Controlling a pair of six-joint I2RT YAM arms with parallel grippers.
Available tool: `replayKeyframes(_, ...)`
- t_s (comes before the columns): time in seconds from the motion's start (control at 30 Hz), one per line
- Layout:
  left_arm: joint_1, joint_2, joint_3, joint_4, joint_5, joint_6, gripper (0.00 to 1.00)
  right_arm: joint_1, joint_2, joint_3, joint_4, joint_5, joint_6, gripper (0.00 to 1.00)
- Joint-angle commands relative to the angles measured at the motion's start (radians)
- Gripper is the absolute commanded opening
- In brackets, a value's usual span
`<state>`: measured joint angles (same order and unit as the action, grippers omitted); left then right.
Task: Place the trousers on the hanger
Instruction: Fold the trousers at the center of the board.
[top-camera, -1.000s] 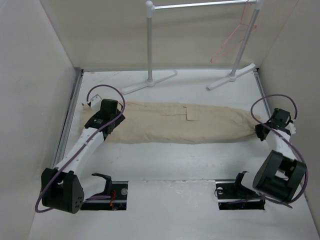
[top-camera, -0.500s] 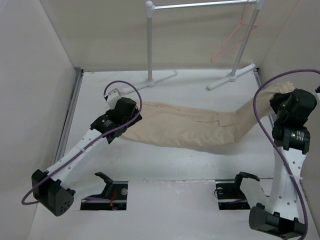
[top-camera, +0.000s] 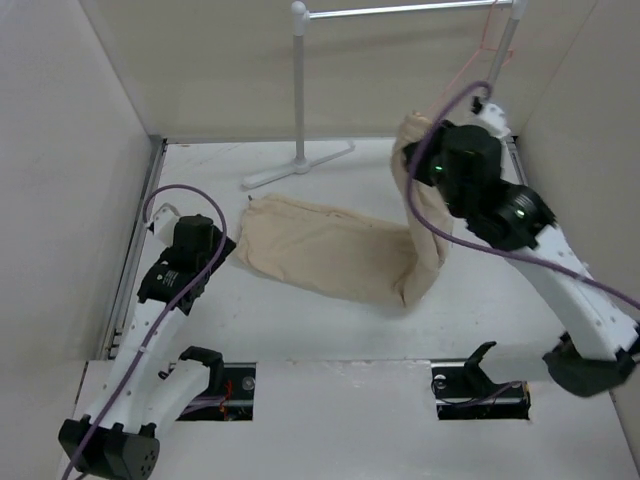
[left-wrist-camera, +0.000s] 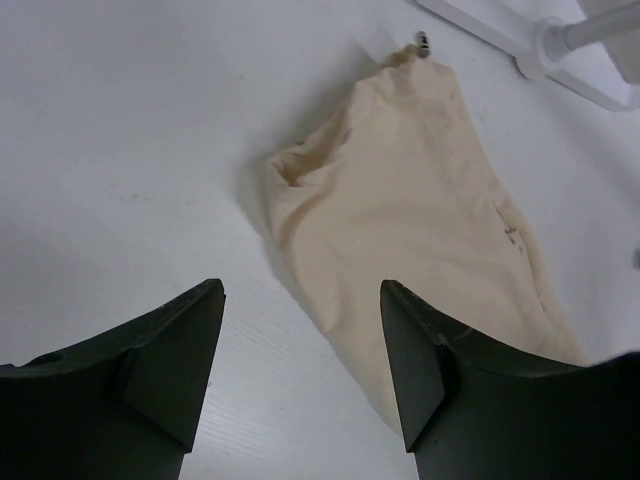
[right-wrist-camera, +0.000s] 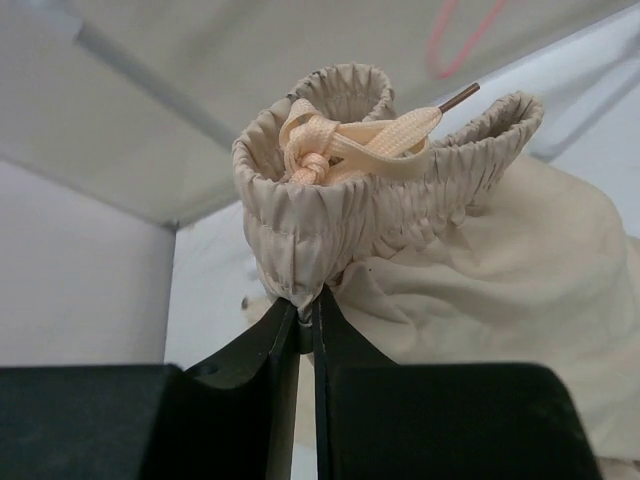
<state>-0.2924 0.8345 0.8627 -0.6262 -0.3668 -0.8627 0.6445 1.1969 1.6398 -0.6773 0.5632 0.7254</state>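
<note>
Beige walls are surrounding a white desk (top-camera: 330, 330), and a white rack (top-camera: 298, 90) is standing along its far edge. We are seeing the right hand (right-wrist-camera: 305, 300) pressed together on the gathered waistband of the trousers (top-camera: 330, 255), holding that end up above the far right corner with the drawstring knot on top. The remaining cloth is draping down and lying across the middle of the desk toward the left edge. The left hand (left-wrist-camera: 300, 290) is hovering near the left edge, its 2 fingers spread and touching nothing, just short of the cloth's lying end. The hanger (right-wrist-camera: 436, 62) is hanging at the rack's right end, beyond the raised waistband.
</note>
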Motion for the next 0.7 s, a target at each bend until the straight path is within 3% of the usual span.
replayKeyframes(0.0, 0.109, -0.046, -0.060, -0.007, 0.087, -0.009, 0.62, 0.140, 0.221, 0.141, 0.056, 0.093, 0.022, 0.14)
replayKeyframes(0.13, 0.274, -0.078, -0.093, 0.011, 0.170, -0.010, 0.62, 0.259, 0.548, 0.398, 0.058, 0.035, 0.000, 0.15)
replayKeyframes(0.27, 0.335, -0.109, -0.050, -0.029, 0.190, -0.024, 0.62, 0.376, 0.904, 0.735, -0.010, -0.034, -0.001, 0.19)
replayKeyframes(0.3, 0.341, -0.120, -0.033, -0.036, 0.178, -0.027, 0.62, 0.404, 0.990, 0.820, -0.033, -0.040, 0.000, 0.23)
replayKeyframes(0.4, 0.364, -0.124, 0.048, -0.079, 0.100, -0.010, 0.62, 0.444, 1.205, 1.046, -0.125, -0.153, 0.028, 0.53)
replayKeyframes(0.47, 0.365, -0.111, 0.103, -0.095, 0.040, 0.020, 0.63, 0.444, 1.242, 1.117, -0.230, -0.200, 0.100, 0.63)
replayKeyframes(0.53, 0.355, -0.091, 0.133, -0.089, 0.023, 0.033, 0.63, 0.423, 1.199, 1.111, -0.278, -0.201, 0.106, 0.65)
replayKeyframes(0.63, 0.327, -0.042, 0.136, -0.044, 0.042, 0.025, 0.63, 0.380, 1.069, 0.973, -0.252, -0.169, 0.045, 0.65)
replayKeyframes(0.67, 0.313, -0.022, 0.128, -0.021, 0.049, 0.018, 0.63, 0.360, 0.984, 0.851, -0.204, -0.164, 0.025, 0.64)
